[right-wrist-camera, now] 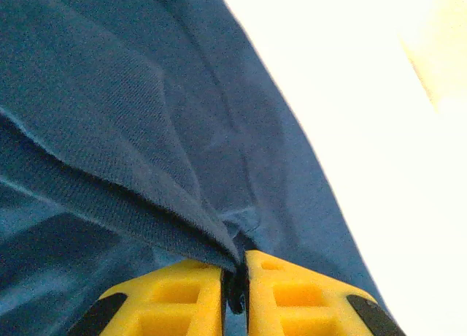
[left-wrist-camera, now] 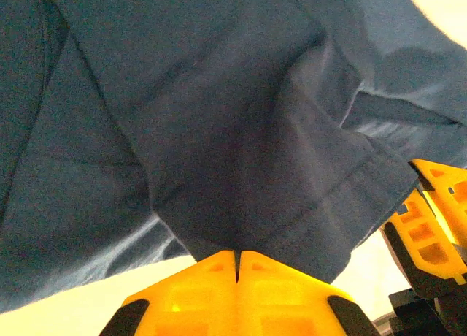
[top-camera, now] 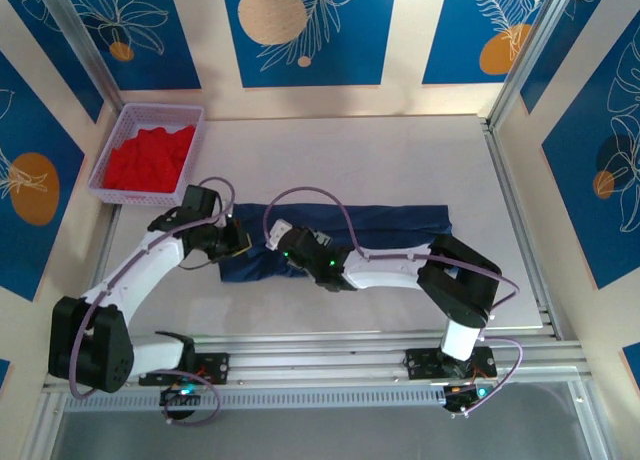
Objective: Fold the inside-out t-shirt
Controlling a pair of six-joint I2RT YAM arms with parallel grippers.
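1. Nearest to me, the two arm bases sit on the rail at the near edge of the surface point(top-camera: 400, 160). The left arm bends up and to the right, and the right arm reaches across toward the left.
2. The left gripper point(left-wrist-camera: 237, 261) is clamped. In its wrist camera the yellow fingers point(left-wrist-camera: 197, 296) meet with no gap, and a hemmed corner of the inside-out t-shirt point(top-camera: 400, 225) is pinched at their tips. Navy cloth spreads away beyond them.
3. The right gripper point(right-wrist-camera: 235, 266) has its jaws drawn almost together on a raised fold of the same shirt. A ridge of cloth runs slantwise down into the thin slot between the fingers point(right-wrist-camera: 182, 296), with pale bare surface off to the right.
4. From above, the two grippers are close together at the shirt's left end, where the cloth is bunched and darker.
5. The shirt lies as a long navy band across the middle of the surface, running left to right. Its right part is flat and ends near the right arm's elbow.
6. Farther back in the left corner stands a lavender basket point(top-camera: 165, 108) holding a red garment point(top-camera: 150, 155), well apart from the shirt.
7. Beyond that are the blue wall panels point(top-camera: 300, 30) with their leaf pattern.
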